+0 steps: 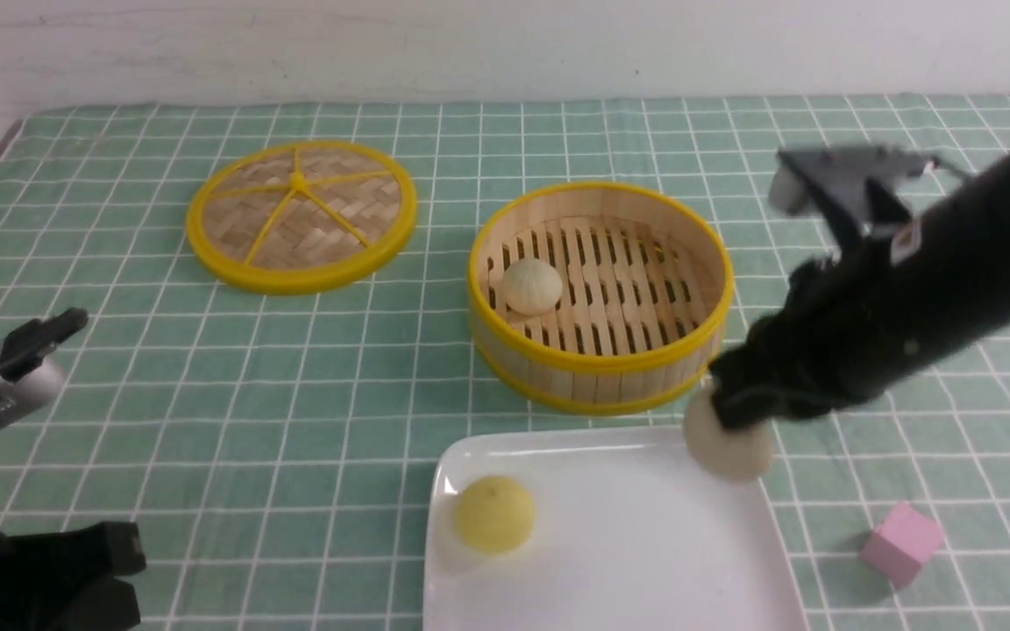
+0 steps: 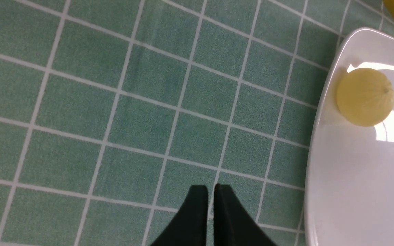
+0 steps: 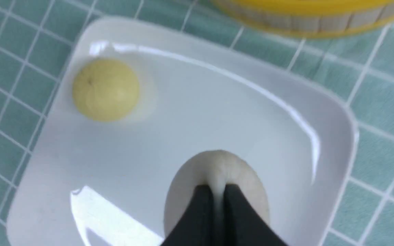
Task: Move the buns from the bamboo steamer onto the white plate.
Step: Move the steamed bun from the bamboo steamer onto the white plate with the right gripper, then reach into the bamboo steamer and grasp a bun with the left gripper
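One cream bun (image 1: 532, 286) lies on the slatted floor of the bamboo steamer (image 1: 600, 364), at its left side. My right gripper (image 1: 737, 412) is shut on the other bun (image 1: 727, 445), pinching its soft top and holding it above the far right corner of the white plate (image 1: 610, 561). The right wrist view shows the black fingers (image 3: 202, 208) squeezed into that bun (image 3: 217, 167) over the plate (image 3: 197, 112). My left gripper (image 2: 210, 187) is shut with nothing in it, low over the cloth left of the plate (image 2: 354, 191).
A bright yellow ball (image 1: 494, 514) sits in the plate's far left corner. The flat woven steamer lid (image 1: 301, 213) lies at the back left. A pink cube (image 1: 901, 541) rests on the green checked cloth right of the plate.
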